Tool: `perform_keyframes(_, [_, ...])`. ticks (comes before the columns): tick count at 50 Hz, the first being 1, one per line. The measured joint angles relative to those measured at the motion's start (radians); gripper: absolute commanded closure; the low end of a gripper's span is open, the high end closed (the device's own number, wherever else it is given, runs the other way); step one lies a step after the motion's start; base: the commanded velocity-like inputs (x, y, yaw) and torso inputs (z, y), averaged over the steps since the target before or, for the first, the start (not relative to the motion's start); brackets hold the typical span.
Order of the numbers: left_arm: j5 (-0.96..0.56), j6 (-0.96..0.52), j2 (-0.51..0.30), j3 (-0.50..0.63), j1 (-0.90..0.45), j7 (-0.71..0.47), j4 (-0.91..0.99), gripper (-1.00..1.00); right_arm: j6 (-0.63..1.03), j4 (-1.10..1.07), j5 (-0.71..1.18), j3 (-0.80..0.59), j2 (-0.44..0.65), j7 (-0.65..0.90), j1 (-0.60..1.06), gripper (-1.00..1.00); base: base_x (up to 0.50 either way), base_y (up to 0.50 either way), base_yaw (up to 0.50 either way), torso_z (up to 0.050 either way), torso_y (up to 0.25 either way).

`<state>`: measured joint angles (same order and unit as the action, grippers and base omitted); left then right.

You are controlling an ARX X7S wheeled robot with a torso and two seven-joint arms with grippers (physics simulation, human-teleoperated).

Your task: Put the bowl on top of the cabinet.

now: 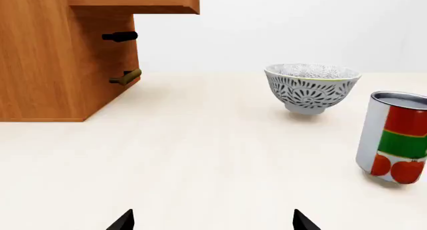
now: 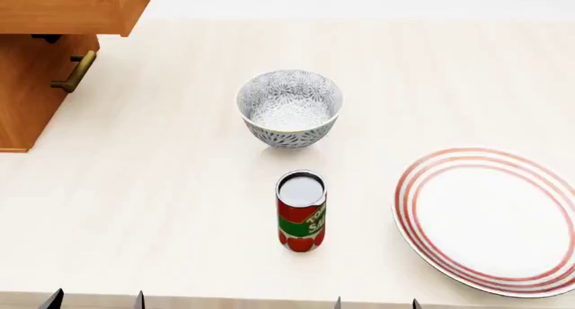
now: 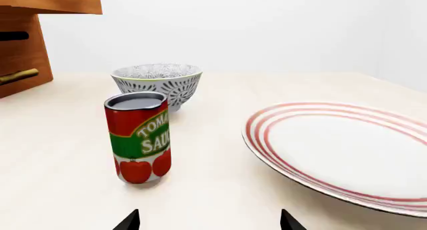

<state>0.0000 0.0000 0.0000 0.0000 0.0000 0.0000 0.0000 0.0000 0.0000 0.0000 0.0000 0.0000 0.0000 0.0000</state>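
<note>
Left wrist view: our left end effector [image 1: 213,221] shows only two dark fingertips, spread apart with nothing between them, so we read it as open. The bowl [image 1: 311,87] stands upright on the desk [image 1: 200,160], ahead of the fingertips and off toward the tomato can [image 1: 395,138], well apart from us. The cabinet [image 1: 60,54] sits on the other side, a brass handle [image 1: 125,77] showing.

Head view: the bowl [image 2: 289,108] lies mid-desk, beyond the can [image 2: 301,211], which stands between it and our near edge. Left end effector [image 2: 95,299] and right end effector [image 2: 376,302] both peek in at the near edge, tips parted. We judge neither clearly nearer; the left has the freer line, since the can crowds the right's path, and the cabinet [image 2: 54,13] is on the left. The plate [image 2: 489,218] lies to the right.

Right wrist view: right end effector [image 3: 210,221] open, empty. The bowl [image 3: 157,84] sits behind the can [image 3: 139,137], partly hidden.

Bowl: round, deep, no long axis; white with dense grey-black leaf pattern, small foot.
</note>
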Motion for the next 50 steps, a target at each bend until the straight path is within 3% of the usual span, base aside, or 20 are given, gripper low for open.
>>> perform_keyframes(11, [-0.022, -0.001, -0.021, 0.025, 0.000, -0.025, 0.003, -1.00, 0.006, -0.002, 0.014, -0.030, 0.023, 0.027, 0.000, -1.00, 0.00, 0.04, 0.00, 0.000, 0.000])
perform_keyframes(50, [-0.080, -0.007, -0.086, 0.101, -0.005, -0.098, 0.005, -1.00, -0.003, -0.009, 0.056, -0.117, 0.089, 0.088, 0.000, -1.00, 0.00, 0.50, 0.00, 0.000, 0.000])
